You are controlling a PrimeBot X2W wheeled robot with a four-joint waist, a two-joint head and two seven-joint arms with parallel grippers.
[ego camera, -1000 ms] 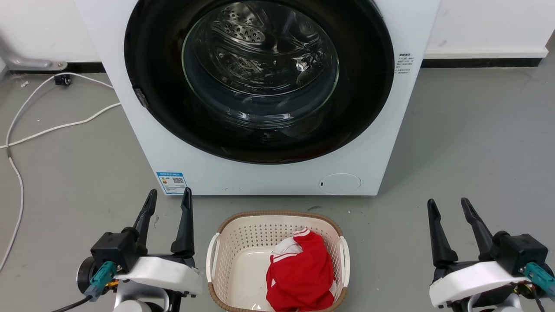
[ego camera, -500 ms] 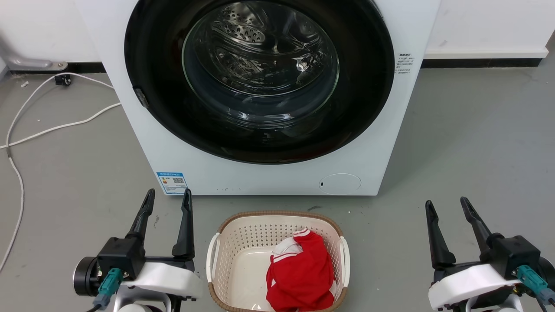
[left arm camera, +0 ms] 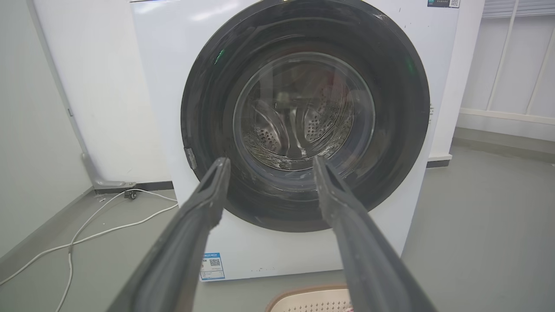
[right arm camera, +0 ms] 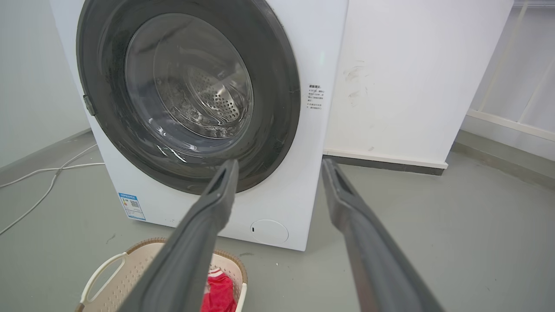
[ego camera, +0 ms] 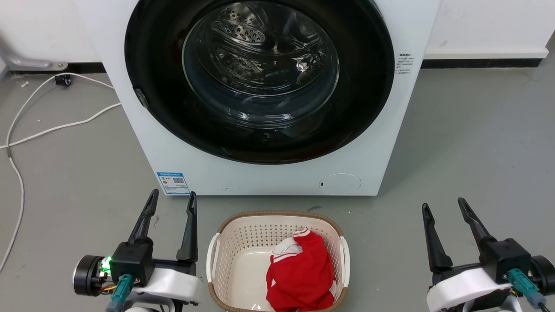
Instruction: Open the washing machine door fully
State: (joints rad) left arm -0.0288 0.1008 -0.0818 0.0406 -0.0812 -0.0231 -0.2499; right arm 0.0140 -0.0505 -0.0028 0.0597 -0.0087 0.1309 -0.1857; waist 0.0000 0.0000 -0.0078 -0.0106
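Observation:
The washing machine door (ego camera: 373, 86) is a big round glossy black ring with a bulging glass window, lying flat against the white machine (ego camera: 277, 177); the steel drum shows through the glass. A small latch tab (ego camera: 139, 97) sits on its left rim. The door (left arm camera: 204, 130) also faces the left wrist camera, and the door (right arm camera: 277, 108) appears left of centre in the right wrist view. My left gripper (ego camera: 172, 198) hovers open at lower left, well short of the machine. My right gripper (ego camera: 442, 205) hovers open at lower right. Nothing is between either pair of fingers.
A cream laundry basket (ego camera: 225, 242) holding a red and white garment (ego camera: 301, 273) stands on the grey floor between my grippers, just before the machine. White cables (ego camera: 56, 125) trail across the floor at left. A white wall (right arm camera: 412, 86) runs behind and to the right.
Both wrists have rolled slightly, each pair of fingers turning a little in place. The left wrist now shows a green light. The door and basket have not moved.

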